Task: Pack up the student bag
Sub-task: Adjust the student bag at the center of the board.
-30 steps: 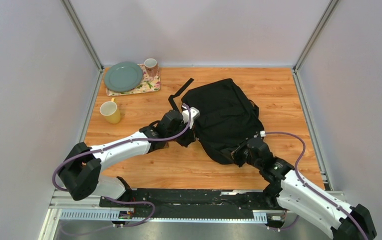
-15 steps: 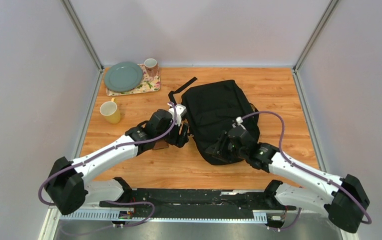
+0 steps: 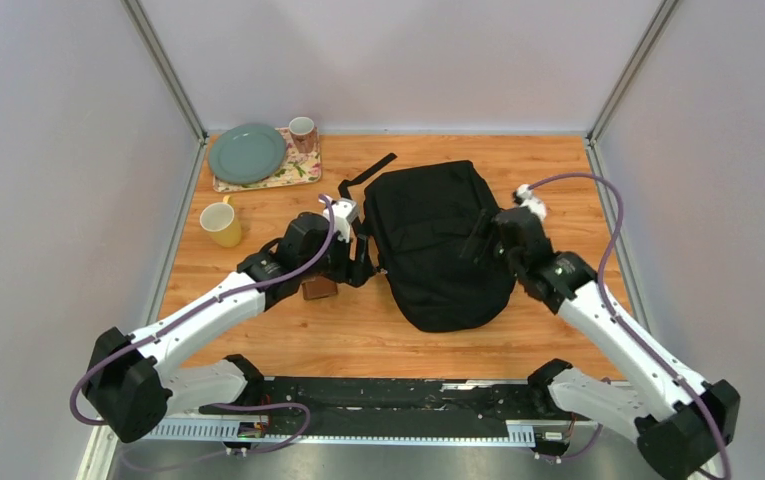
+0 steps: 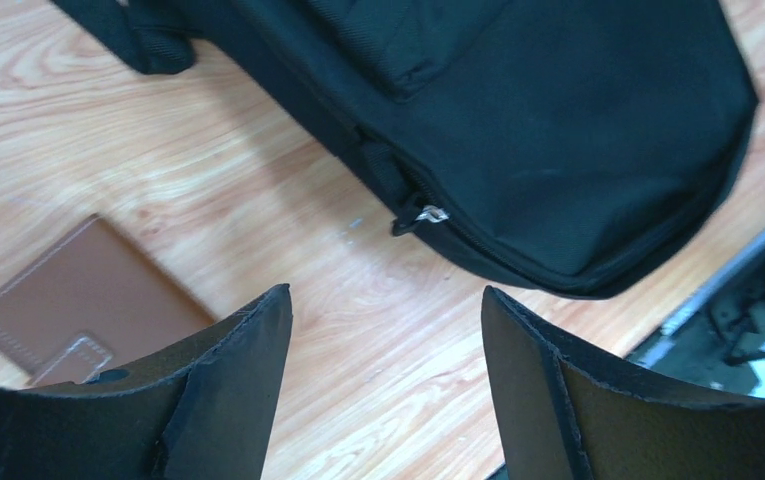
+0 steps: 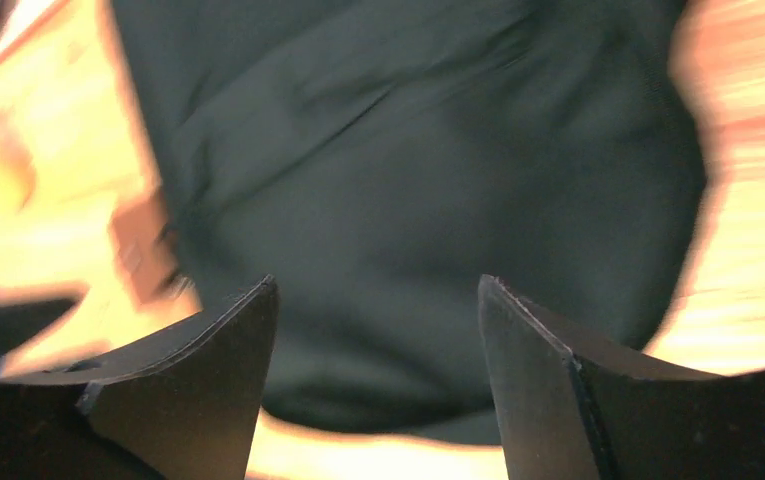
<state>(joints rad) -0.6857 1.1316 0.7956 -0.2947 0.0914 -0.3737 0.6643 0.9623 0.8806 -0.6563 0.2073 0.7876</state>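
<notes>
Wooden tabletop: your left gripper and right gripper gape empty by the black fabric backpack; dropping left could knock the flat brown leather wallet.

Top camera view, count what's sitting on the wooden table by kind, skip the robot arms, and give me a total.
Backpacks: 1, large black fabric backpack
Wallets: 1, small brown leather wallet
Mugs: 2, yellow mug and pale pink mug
Plates: 1, round green plate
Trays: 1, rectangular floral tray
Total: 6
</notes>
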